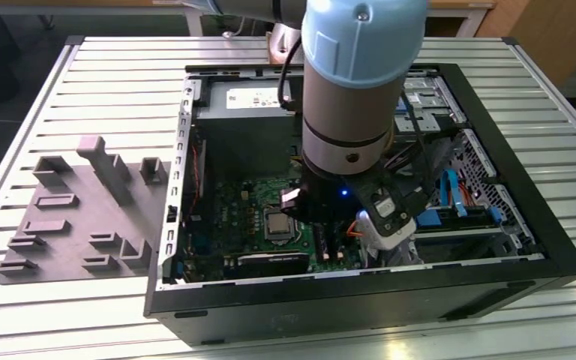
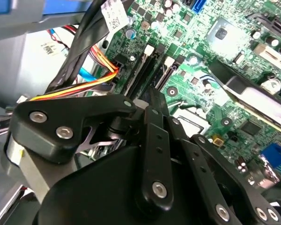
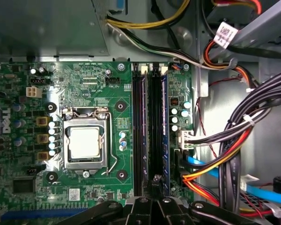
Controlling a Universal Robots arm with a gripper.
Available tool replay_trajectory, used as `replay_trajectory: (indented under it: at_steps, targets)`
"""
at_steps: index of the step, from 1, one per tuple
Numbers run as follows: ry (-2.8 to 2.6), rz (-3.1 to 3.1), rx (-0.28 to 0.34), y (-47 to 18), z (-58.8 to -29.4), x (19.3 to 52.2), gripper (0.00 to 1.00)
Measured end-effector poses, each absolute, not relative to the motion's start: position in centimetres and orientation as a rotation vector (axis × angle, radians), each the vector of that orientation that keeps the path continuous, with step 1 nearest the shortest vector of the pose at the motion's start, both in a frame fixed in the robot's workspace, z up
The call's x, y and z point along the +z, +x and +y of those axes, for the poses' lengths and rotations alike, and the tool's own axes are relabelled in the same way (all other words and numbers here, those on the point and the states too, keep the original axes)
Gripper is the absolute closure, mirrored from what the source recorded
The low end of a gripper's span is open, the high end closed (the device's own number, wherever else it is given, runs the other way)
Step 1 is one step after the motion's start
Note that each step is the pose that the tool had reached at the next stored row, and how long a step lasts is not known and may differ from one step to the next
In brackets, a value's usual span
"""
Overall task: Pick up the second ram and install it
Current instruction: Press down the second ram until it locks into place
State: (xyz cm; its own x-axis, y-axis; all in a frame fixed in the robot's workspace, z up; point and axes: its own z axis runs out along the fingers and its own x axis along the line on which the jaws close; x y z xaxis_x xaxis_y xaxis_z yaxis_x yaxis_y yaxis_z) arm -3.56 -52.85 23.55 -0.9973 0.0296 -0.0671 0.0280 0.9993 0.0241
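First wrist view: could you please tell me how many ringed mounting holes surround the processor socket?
4, one off each corner of the processor socket: two mounting holes on the side toward the memory slots, two on the opposite side. None seems hidden.

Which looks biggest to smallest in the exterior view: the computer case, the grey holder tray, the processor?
As they look in the exterior view:
1. computer case, by far the largest.
2. grey holder tray, on the exterior view's left of the case.
3. processor on the green motherboard, smallest.

Even indoor light, shadowed case interior, blurred near linkage, slight glare
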Motion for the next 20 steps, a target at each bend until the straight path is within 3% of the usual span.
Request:
replay_trajectory:
  at_steps: [20]
  targets:
    - [0.045,3.074,0.036,-3.6,-52.3,24.8,0.89]
